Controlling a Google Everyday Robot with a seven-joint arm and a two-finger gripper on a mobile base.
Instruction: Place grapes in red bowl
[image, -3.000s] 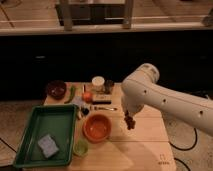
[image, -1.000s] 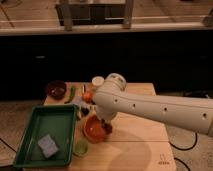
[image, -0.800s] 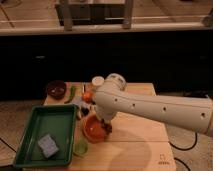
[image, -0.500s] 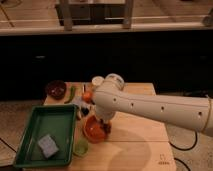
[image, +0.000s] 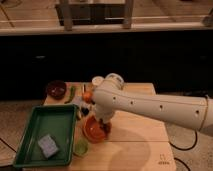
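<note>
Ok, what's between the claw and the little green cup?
The red bowl, in the camera view: the claw is at its right rim, the green cup by its lower-left side.

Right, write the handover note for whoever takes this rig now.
Gripper: shut, low over the right rim of the red bowl; the dark lump in it looks like the grapes.
Red bowl: on the wooden table, just right of the green tray; nothing dark shows inside it.
Done: grapes are at the bowl.
Left: open the gripper so the grapes drop in, probably after shifting slightly toward the bowl's middle, then lift clear.
</note>
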